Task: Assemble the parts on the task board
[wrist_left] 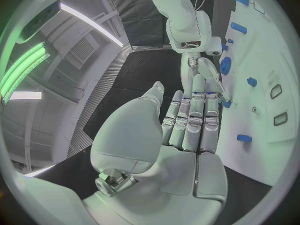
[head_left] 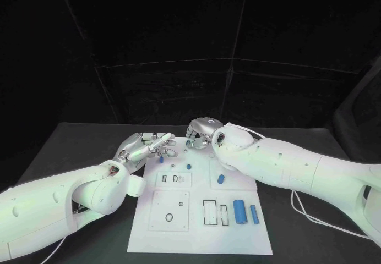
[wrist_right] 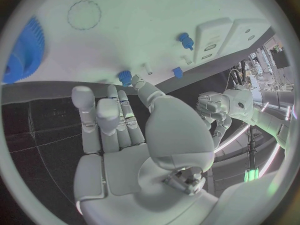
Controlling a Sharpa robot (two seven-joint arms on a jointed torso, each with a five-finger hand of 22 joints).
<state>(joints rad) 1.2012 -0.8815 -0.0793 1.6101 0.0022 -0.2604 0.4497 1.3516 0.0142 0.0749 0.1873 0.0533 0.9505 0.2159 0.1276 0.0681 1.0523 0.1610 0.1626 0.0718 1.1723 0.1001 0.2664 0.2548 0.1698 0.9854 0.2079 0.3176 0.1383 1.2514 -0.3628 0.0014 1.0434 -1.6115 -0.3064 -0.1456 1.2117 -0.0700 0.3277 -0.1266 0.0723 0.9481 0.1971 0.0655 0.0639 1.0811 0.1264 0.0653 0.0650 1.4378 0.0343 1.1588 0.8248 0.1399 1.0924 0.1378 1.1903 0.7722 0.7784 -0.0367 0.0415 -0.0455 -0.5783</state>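
Right now both of your robot hands hover at the far end of the white board (head_left: 202, 220), the left robot hand (head_left: 148, 144) with fingers straight and apart and the right robot hand (head_left: 201, 133) with fingers bent downward, both holding nothing. The small blue peg (head_left: 160, 161) stands just beside the left fingertips, toward you, so the left is nearer. The two long blue cylinders (head_left: 240, 212) lie lengthwise on the board's near end, well apart from both hands.
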